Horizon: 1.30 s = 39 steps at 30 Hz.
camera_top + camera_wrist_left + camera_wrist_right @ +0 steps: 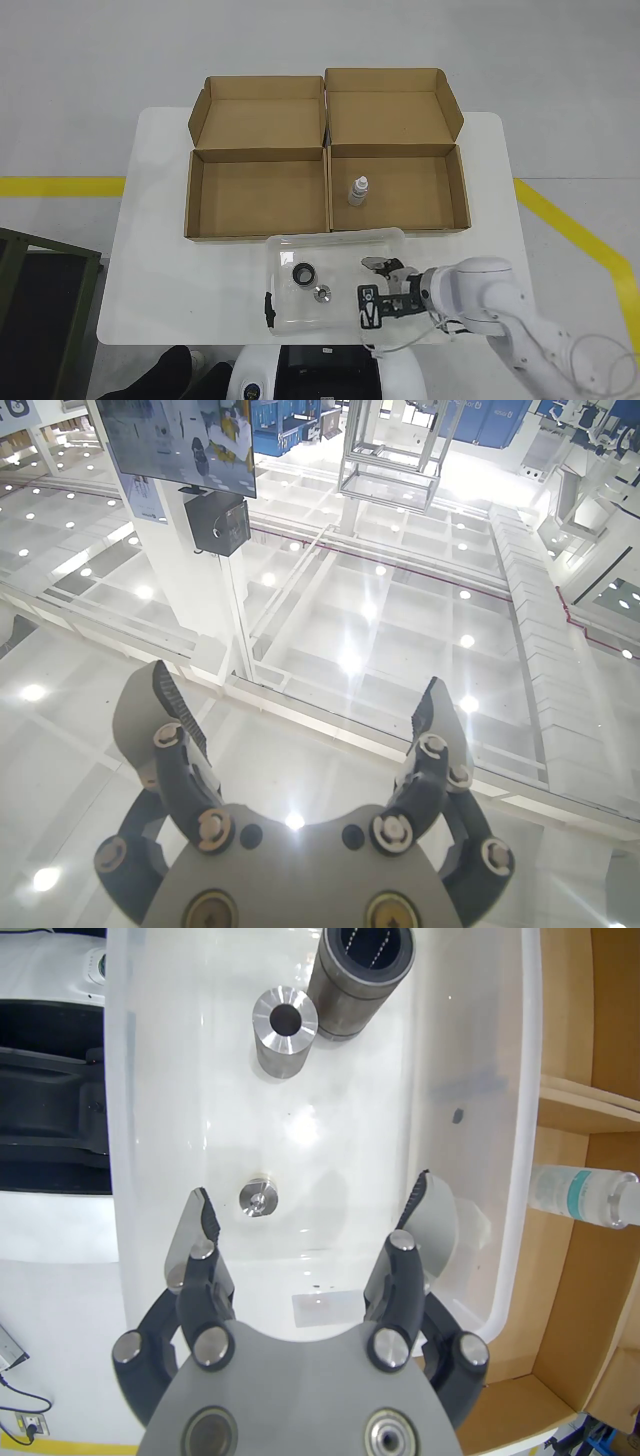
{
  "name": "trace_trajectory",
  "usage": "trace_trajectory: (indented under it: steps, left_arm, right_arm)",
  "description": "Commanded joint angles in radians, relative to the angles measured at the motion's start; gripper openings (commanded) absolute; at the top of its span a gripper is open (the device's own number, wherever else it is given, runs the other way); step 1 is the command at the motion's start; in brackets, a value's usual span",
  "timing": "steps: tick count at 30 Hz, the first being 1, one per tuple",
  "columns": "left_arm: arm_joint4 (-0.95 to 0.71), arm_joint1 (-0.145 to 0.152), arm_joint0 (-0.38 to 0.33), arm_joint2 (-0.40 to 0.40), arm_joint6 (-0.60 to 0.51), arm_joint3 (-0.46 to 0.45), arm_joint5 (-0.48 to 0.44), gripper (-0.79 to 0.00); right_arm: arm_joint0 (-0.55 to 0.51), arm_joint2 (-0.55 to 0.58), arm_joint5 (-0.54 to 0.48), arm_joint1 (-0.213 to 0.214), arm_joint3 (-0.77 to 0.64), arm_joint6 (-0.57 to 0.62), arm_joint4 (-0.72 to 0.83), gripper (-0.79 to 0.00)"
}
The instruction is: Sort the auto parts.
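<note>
The right gripper [314, 1205] hangs spread wide and empty over the right end of the translucent tray [520, 1078]. A small metal stud [257, 1198] stands on the tray floor between its fingers, closer to one of them. Farther along the tray, a bored steel sleeve [285, 1030] stands upright just beside a dark linear bearing [360, 978]. The tray sits at the near edge of the white surface [150, 200], in front of two open cardboard boxes; the left box [255, 195] lies beside the right box [420, 195], which holds an upright small bottle [358, 190]. The left gripper [300, 695], also spread and empty, points up at the ceiling.
</note>
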Motion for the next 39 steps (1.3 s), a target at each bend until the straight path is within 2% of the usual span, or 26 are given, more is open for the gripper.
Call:
trace_trajectory:
  steps: [1, 9, 15, 16, 17, 26, 28, 35, 39]
  left_arm:
    - [0.000, 0.000, 0.000, 0.000, 0.000, 0.000, 0.000, 0.000]
    - [0.000, 0.000, 0.000, 0.000, 0.000, 0.000, 0.000, 0.000]
    - [0.000, 0.000, 0.000, 0.000, 0.000, 0.000, 0.000, 0.000]
    - [0.000, 0.000, 0.000, 0.000, 0.000, 0.000, 0.000, 0.000]
    - [0.000, 0.000, 0.000, 0.000, 0.000, 0.000, 0.000, 0.000]
    - [0.000, 0.000, 0.000, 0.000, 0.000, 0.000, 0.000, 0.000]
    - [0.000, 0.000, 0.000, 0.000, 0.000, 0.000, 0.000, 0.000]
    - [0.000, 0.000, 0.000, 0.000, 0.000, 0.000, 0.000, 0.000]
    - [0.000, 0.000, 0.000, 0.000, 0.000, 0.000, 0.000, 0.000]
  right_arm:
    - [0.015, -0.015, 0.000, 0.009, 0.014, 0.000, 0.005, -0.154]
    - [0.072, -0.106, 0.000, 0.041, 0.043, 0.000, -0.014, -0.212]
    - [0.126, -0.174, 0.000, 0.065, 0.062, 0.000, -0.017, -0.323]
    - [0.134, -0.183, 0.000, 0.068, 0.067, 0.000, -0.013, -0.379]
    - [0.141, -0.192, 0.000, 0.071, 0.072, 0.000, -0.008, -0.391]
    - [0.178, -0.249, 0.000, 0.087, 0.087, 0.000, 0.028, -0.416]
    - [0.184, -0.259, 0.000, 0.088, 0.092, 0.000, 0.033, -0.468]
    - [0.202, -0.273, 0.005, 0.088, 0.100, 0.000, 0.048, -0.566]
    - [0.206, -0.276, 0.009, 0.087, 0.104, -0.003, 0.050, -0.727]
